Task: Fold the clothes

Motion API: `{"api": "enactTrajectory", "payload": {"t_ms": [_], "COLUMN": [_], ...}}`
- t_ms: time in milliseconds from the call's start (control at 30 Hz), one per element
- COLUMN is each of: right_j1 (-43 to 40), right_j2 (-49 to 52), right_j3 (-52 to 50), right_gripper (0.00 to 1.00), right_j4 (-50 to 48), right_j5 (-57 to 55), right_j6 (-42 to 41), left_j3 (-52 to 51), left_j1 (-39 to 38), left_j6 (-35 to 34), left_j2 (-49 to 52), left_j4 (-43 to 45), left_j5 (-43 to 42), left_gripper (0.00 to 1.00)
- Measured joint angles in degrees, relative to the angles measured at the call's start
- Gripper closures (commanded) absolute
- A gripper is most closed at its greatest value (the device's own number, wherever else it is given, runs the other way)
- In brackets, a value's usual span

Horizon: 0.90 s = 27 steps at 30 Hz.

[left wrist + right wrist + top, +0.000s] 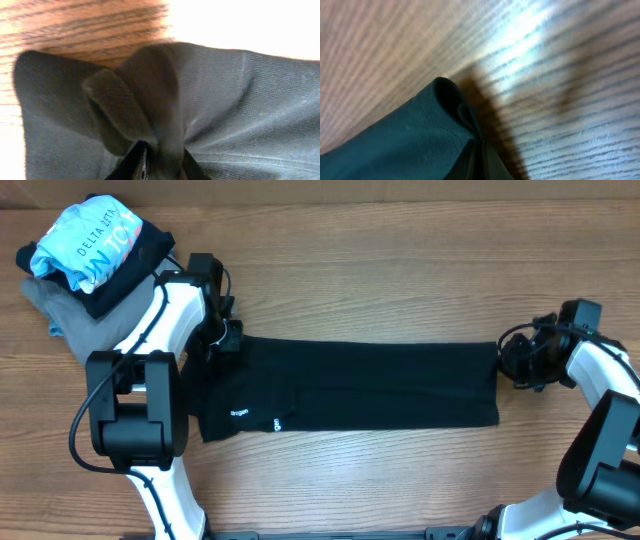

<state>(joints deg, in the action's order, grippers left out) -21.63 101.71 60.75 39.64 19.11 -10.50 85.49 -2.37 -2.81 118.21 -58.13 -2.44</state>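
Observation:
The clothes [370, 385] are one black garment lying flat as a long strip across the wooden table, with tiny white logo text [240, 413] near its left hem. My left gripper [228, 340] sits at the strip's far left corner. In the left wrist view it [162, 165] is shut on a raised bunch of the black fabric [150, 95]. My right gripper [507, 360] is at the far right corner. The right wrist view shows its jaws [481, 160] pressed together on the cloth's edge [447, 97], which lifts slightly off the wood.
A light-blue printed shirt [90, 240] lies on a black folded garment [65, 310] at the back left, close to my left arm. Bare wood [400, 270] surrounds the strip. The arm bases stand at the front edge.

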Motion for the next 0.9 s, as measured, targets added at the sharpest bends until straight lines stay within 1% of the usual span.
{"api": "enactTrajectory", "payload": {"t_ms": [33, 100, 133, 167, 200, 233, 300, 400, 467, 633, 767, 800, 833, 900], "right_j1": [0.0, 0.0, 0.0, 0.0, 0.0, -0.2, -0.5, -1.4, -2.1, -2.4, -0.4, 0.5, 1.3, 2.6], "right_j2": [0.0, 0.0, 0.0, 0.0, 0.0, 0.0, 0.0, 0.0, 0.0, 0.0, 0.0, 0.0, 0.0, 0.0], "right_j3": [0.3, 0.8, 1.0, 1.1, 1.2, 1.4, 1.9, 2.8, 3.0, 3.0, 3.0, 2.8, 2.6, 2.1], "right_gripper": [0.92, 0.90, 0.86, 0.69, 0.59, 0.57, 0.56, 0.63, 0.67, 0.66, 0.66, 0.63, 0.57, 0.55], "right_j4": [0.1, 0.3, 0.4, 0.5, 0.6, 0.8, 1.9, 5.6, 7.8, 12.4, 13.1, 13.0, 13.0, 13.1], "right_j5": [0.0, 0.0, 0.0, 0.0, -0.1, -0.2, -0.4, -0.5, -0.5, 2.6, 4.3, 4.4, 4.3, 3.1], "right_j6": [0.0, 0.0, 0.0, 0.1, -0.4, -0.1, 0.1, 0.0, 0.1, 1.8, 3.1, 3.3, 3.2, 2.7], "left_j3": [0.0, 0.0, 0.0, 0.0, 0.0, 0.1, 0.9, 3.8, 6.1, 7.3, 3.7, 2.7, 0.6, -2.2], "left_j1": [0.2, 0.7, 0.9, 1.2, 1.4, 1.6, 2.1, 2.7, 2.9, 2.8, 2.8, 2.8, 2.8, 2.8], "left_j6": [0.0, -0.2, -0.2, -0.2, 0.0, -0.3, -0.3, 0.1, 1.5, 3.1, 3.5, 3.5, 3.5, 3.7], "left_j2": [0.0, 0.0, 0.0, 0.0, 0.0, 0.0, 0.0, 0.0, 0.0, 0.0, 0.0, 0.0, 0.0, 0.0], "left_j4": [0.1, 0.5, 0.6, 0.5, 0.5, 0.3, -1.2, -4.8, -7.6, -11.9, -11.0, -10.8, -10.1, -8.8], "left_j5": [0.1, 0.3, 0.3, 0.3, 0.3, 0.3, 0.3, -1.0, -3.1, -6.6, -7.6, -7.6, -7.8, -8.1], "left_gripper": [0.65, 0.60, 0.51, 0.43, 0.38, 0.34, 0.34, 0.32, 0.29, 0.30, 0.34, 0.35, 0.36, 0.37]}}
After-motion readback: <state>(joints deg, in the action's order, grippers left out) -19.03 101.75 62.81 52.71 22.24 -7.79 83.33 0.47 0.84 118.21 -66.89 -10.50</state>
